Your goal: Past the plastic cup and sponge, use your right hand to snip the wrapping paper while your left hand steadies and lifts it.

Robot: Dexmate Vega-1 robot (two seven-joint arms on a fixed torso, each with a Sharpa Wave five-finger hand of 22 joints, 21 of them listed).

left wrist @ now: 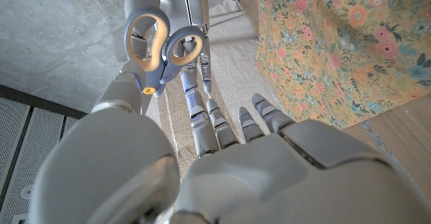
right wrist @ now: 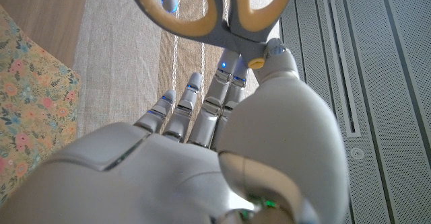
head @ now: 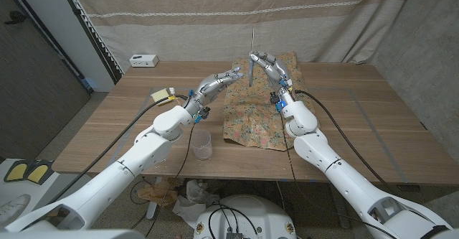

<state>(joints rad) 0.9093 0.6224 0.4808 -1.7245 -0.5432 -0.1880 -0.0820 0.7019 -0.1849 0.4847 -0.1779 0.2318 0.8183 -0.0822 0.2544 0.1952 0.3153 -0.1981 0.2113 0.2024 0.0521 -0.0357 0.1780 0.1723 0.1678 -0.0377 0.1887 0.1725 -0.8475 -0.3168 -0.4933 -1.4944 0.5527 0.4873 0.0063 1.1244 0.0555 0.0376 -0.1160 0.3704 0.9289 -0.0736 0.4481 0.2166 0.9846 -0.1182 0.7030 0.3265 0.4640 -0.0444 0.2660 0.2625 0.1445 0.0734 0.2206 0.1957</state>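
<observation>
At the table's left a sponge (head: 163, 94) lies partly behind the left arm, and a clear plastic cup (head: 201, 145) stands near the front edge. The left hand (head: 219, 80) reaches out with fingers spread, holding nothing, over the left edge of the floral wrapping paper (head: 257, 117); contact is unclear. The right hand (head: 269, 64) grips scissors (head: 251, 68), blades upright above the paper's far end, its handles in plain view.
</observation>
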